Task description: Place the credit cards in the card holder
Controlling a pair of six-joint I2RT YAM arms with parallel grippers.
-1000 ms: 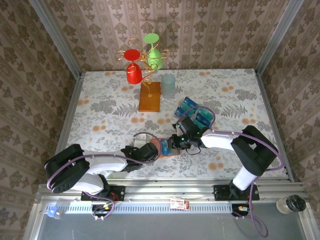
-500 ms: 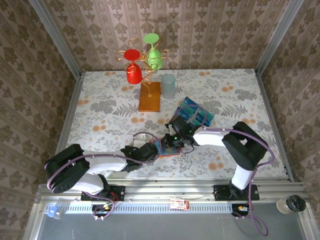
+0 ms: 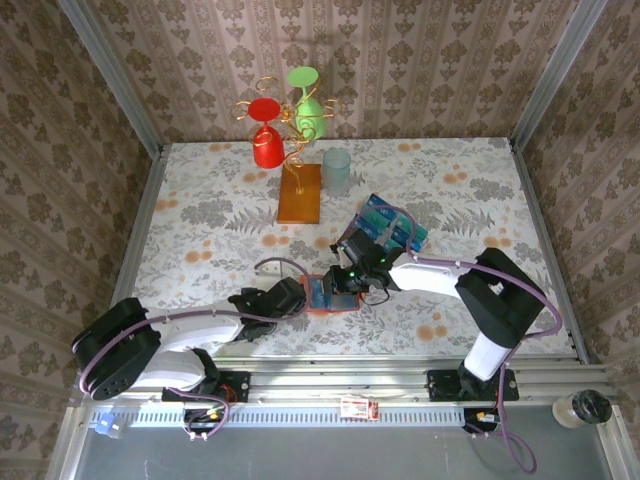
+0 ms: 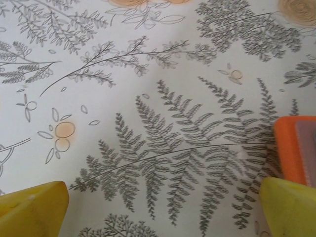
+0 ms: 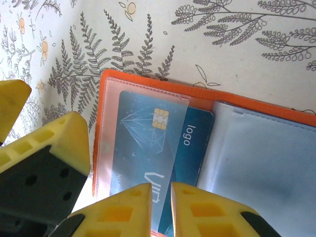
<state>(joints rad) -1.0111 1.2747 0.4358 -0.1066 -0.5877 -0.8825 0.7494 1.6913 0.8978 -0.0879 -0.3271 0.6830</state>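
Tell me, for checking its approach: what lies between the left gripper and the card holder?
Only bare tablecloth, in the left wrist view; one finger of the left gripper almost touches the card holder.

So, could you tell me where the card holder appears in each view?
Top external: holder just below centre, near the table's front.
Left wrist: orange corner at the right edge.
Right wrist: open across the centre, a card inside.
Shared landmark: the fern-print cloth under it.

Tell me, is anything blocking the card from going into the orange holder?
Nothing visible does. The card is already partway inside the holder, with the right end effector still slightly open above it. The left end effector sits open beside the holder, off the path.
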